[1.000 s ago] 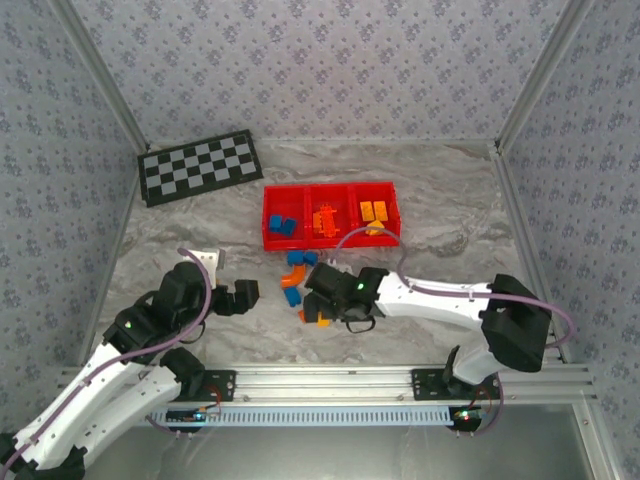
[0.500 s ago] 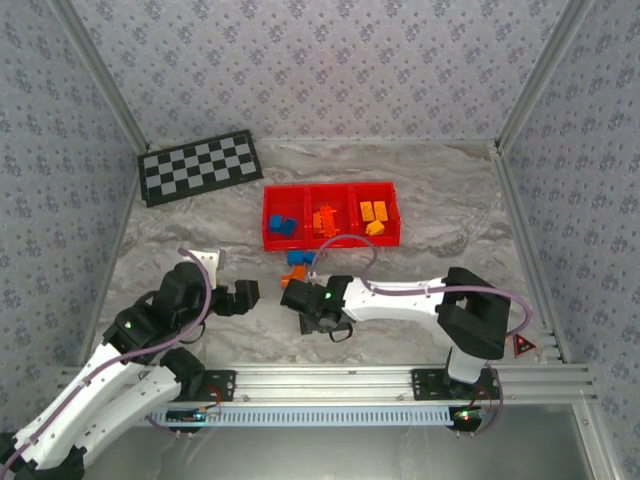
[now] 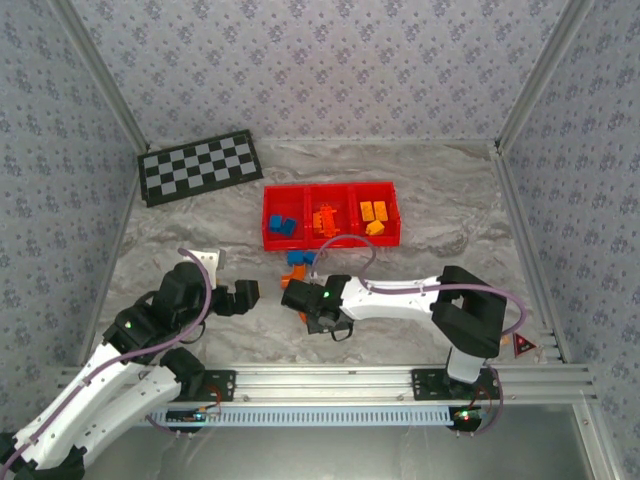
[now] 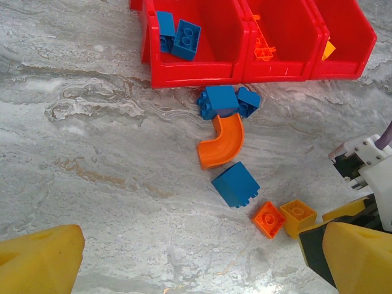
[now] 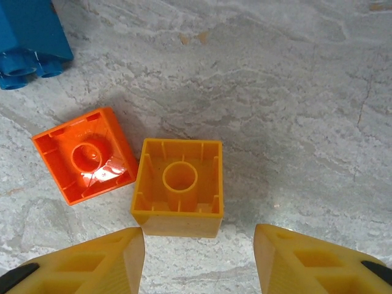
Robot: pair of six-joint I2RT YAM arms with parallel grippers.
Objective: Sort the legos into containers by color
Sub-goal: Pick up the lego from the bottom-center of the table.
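Yellow-orange brick (image 5: 177,195) lies hollow-side up on the marble table (image 5: 288,92), with a red-orange brick (image 5: 86,153) at its nine o'clock. My right gripper (image 5: 197,237) brackets its six o'clock edge, unclenched. My left gripper (image 4: 196,245) is spread wide, released.

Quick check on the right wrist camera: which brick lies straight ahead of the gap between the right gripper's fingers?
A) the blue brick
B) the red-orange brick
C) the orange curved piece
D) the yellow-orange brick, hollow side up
D: the yellow-orange brick lies hollow side up just ahead of the right gripper, in line with its gap. The red-orange brick sits beside it, off that line, and the blue brick lies farther away.
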